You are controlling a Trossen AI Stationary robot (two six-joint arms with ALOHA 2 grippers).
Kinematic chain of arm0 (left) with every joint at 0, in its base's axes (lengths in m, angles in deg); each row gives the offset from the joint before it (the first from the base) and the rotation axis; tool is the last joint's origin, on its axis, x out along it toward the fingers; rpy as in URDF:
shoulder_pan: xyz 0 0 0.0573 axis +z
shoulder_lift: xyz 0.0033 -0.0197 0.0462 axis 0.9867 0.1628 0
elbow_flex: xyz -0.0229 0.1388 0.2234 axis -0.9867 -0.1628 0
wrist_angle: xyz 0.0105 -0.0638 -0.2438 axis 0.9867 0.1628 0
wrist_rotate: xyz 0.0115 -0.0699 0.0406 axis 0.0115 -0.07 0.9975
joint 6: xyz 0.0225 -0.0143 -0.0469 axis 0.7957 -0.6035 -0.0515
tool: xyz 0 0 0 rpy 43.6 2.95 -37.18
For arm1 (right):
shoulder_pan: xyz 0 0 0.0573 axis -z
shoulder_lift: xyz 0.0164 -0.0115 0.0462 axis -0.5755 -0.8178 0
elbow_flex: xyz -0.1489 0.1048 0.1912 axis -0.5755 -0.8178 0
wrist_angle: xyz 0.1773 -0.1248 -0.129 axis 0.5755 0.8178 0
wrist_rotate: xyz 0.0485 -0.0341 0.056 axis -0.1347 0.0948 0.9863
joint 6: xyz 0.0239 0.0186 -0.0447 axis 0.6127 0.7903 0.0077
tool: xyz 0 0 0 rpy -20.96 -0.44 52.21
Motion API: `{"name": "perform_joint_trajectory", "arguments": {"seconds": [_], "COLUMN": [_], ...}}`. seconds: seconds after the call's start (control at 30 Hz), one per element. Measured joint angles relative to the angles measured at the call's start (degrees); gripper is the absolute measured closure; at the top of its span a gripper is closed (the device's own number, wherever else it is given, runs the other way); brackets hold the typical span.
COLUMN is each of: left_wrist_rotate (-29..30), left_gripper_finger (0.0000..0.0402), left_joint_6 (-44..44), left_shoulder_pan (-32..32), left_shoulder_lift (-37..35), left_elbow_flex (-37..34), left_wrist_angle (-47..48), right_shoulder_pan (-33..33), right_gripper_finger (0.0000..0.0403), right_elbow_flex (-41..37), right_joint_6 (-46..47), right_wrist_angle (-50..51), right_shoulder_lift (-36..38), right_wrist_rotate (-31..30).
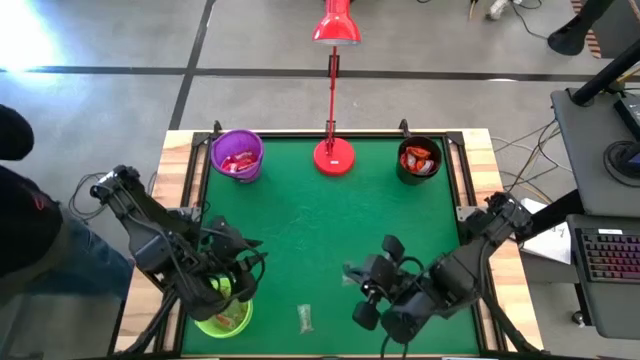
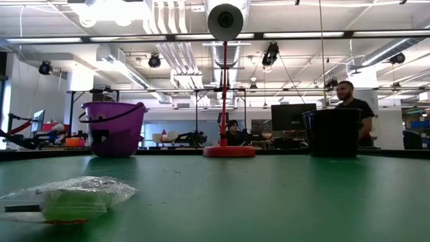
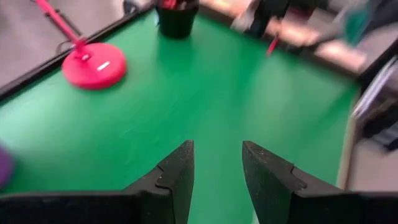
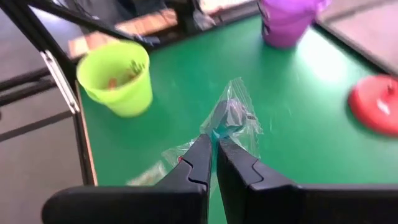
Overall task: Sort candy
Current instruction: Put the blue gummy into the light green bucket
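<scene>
From my remote station I read the table from its left side to its right.

1. My left gripper [image 1: 238,262] hangs over the near-left corner, just above the lime-green cup [image 1: 224,316]. In the left wrist view its fingers [image 3: 177,177] stand apart with bare green felt between them; nothing is held.
2. The lime-green cup holds a few pieces of candy [image 4: 122,73], partly hidden by the arm from above.
3. The purple bucket [image 1: 237,155] stands at the far-left corner with red-wrapped candy [image 1: 238,162] inside.
4. A clear plastic bag [image 1: 304,319] lies flat on the green table [image 1: 300,230] near the front edge, between the two arms. In the low view it shows a greenish content [image 2: 67,199].
5. The red lamp base [image 1: 333,156] sits at the far edge, centre.
6. My right gripper [image 1: 352,272] is high over the felt, right of the bag. In the right wrist view its fingers [image 4: 198,160] are pressed together; whether they pinch the bag's edge I cannot tell.
7. The black cup [image 1: 419,161] stands at the far-right corner, holding orange-red candy [image 1: 420,157].
</scene>
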Motion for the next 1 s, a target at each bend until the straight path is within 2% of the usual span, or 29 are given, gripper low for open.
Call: {"name": "perform_joint_trajectory", "arguments": {"seconds": [0.13, 0.3, 0.37, 0.6, 0.7, 1.0], "left_wrist_rotate": [3.0, 3.1, 2.8, -5.8, -8.6, -9.4], "left_gripper_finger": [0.0283, 0.0283, 0.0283, 0.0283, 0.0283, 0.0283], "left_joint_6": [0.1, 0.3, 2.8, 18.9, 20.8, 21.0], "left_shoulder_pan": [1.3, 3.9, 4.9, 8.9, 10.5, 11.3], "left_shoulder_lift": [-1.2, -2.3, -2.5, -2.9, -2.9, -2.3], "left_elbow_flex": [0.0, 0.0, 0.0, 0.0, 0.0, 0.0], "left_wrist_angle": [-8.4, -19.2, -24.8, -45.0, -46.5, -42.4], "right_shoulder_pan": [2.2, 4.3, 5.1, 7.3, 7.8, 7.9], "right_gripper_finger": [0.0392, 0.0392, 0.0392, 0.0392, 0.0392, 0.0392], "right_elbow_flex": [1.3, 2.9, 3.6, 5.7, 6.0, 6.3], "right_joint_6": [-10.4, -20.6, -23.7, -31.0, -31.3, -31.1], "right_wrist_angle": [-5.6, -11.2, -12.8, -18.3, -19.1, -19.3], "right_shoulder_lift": [0.0, 0.0, 0.0, 0.0, 0.0, 0.0], "right_wrist_rotate": [0.1, 0.3, 0.5, 3.2, 3.4, 3.5]}}
